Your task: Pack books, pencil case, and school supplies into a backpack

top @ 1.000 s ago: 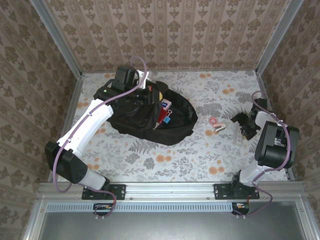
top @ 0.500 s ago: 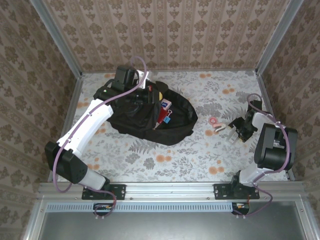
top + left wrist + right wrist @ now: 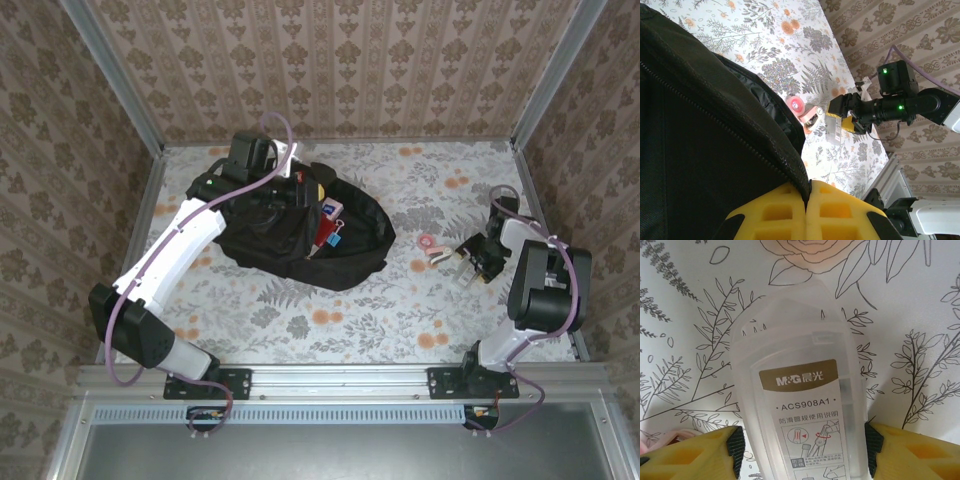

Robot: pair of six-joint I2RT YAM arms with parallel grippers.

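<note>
The black backpack (image 3: 352, 262) lies open at the left centre of the table, with red and blue items (image 3: 326, 222) in its mouth. I cannot pick out the books or a pencil case among them. My left gripper (image 3: 288, 186) is shut on the backpack's zip edge (image 3: 790, 160), and its yellow fingers (image 3: 780, 210) pinch the fabric. At the right, my right gripper (image 3: 802, 445) is closing on a clear plastic compass case (image 3: 797, 385) that lies on the table, with a pad beside each long side. The same case (image 3: 463, 271) shows from above.
A pink tape dispenser (image 3: 432, 247) lies on the flowered tablecloth between the backpack and the right gripper. It also shows in the left wrist view as the pink dispenser (image 3: 799, 106). The right wall rail (image 3: 545, 215) runs close behind the right arm.
The right arm swung left over the clear case, and its jaws narrowed onto it. The left arm and backpack have not moved.
</note>
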